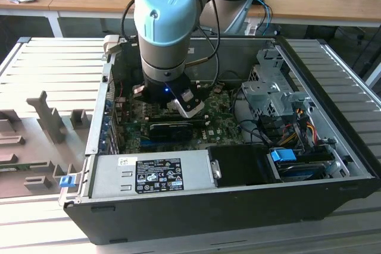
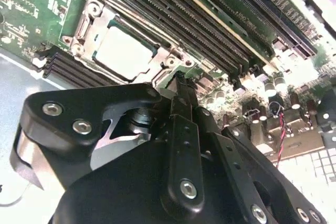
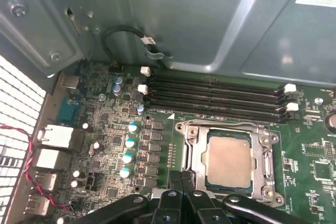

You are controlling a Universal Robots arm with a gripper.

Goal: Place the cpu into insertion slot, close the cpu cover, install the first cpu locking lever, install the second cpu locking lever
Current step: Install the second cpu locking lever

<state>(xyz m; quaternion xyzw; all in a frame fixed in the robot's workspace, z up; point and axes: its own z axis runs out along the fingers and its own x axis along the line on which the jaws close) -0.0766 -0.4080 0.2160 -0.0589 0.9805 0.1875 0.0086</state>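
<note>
One open computer case (image 1: 333, 191) takes up most of my exterior view, lying on the slatted worktop (image 1: 53, 63), with the arm reaching down into its middle. Beneath it I see the green motherboard (image 3: 310, 166). In both wrist views the cpu (image 3: 227, 161) sits flat in the insertion slot (image 3: 190, 153), the cpu cover (image 3: 262, 129) closed around it. My pincer (image 3: 182, 178) has its fingertips pressed together, empty, touching the socket edge at 7 o'clock from the chip.
</note>
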